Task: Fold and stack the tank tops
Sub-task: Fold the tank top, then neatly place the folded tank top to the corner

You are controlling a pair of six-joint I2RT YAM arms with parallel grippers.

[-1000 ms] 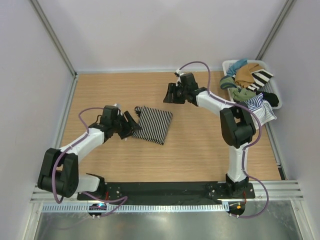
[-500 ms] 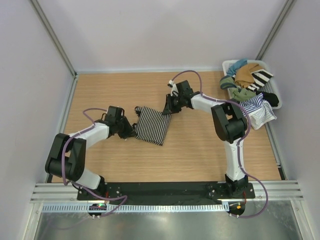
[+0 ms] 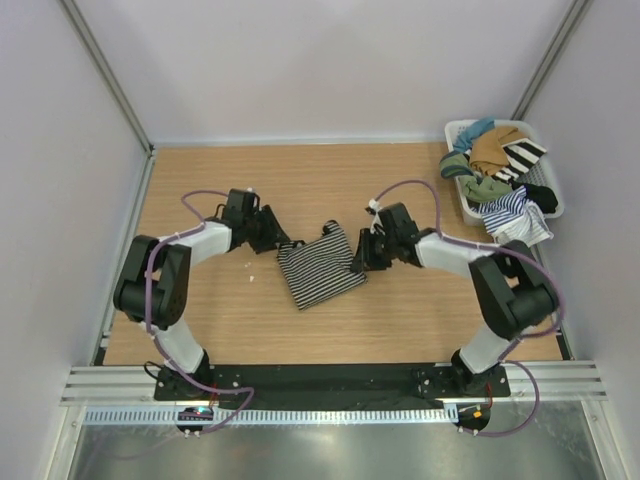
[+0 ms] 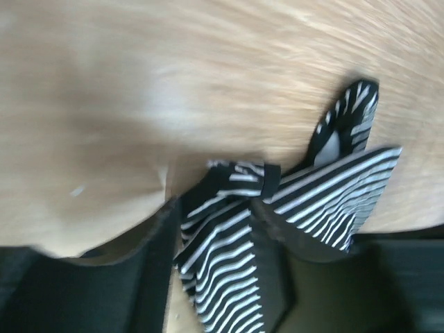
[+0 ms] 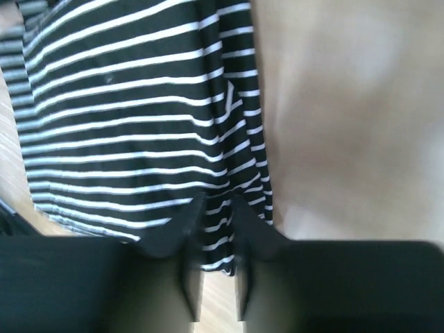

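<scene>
Nearest the arms' bases, the wooden table [image 3: 420, 320] lies bare along its near edge. Around the middle of the surface lies the black-and-white tank top [image 3: 322, 268], a rumpled, skewed patch of fine stripes with one small flap standing up at its far side. The right gripper [image 3: 358, 262] is at its right edge, fingers drawn close together and opening around the hem (the wrist view shows the stripes running right up between them). The left gripper [image 3: 285, 241] meets the top's far left corner. Its jaws stand partly apart with a bunched strip of the cloth between them, and I cannot tell whether they pinch it. In the far right corner sits a white basket [image 3: 453, 128] heaped with other clothes [image 3: 495, 150]. The blue-and-white tank top [image 3: 512, 208] spills over its near rim.
</scene>
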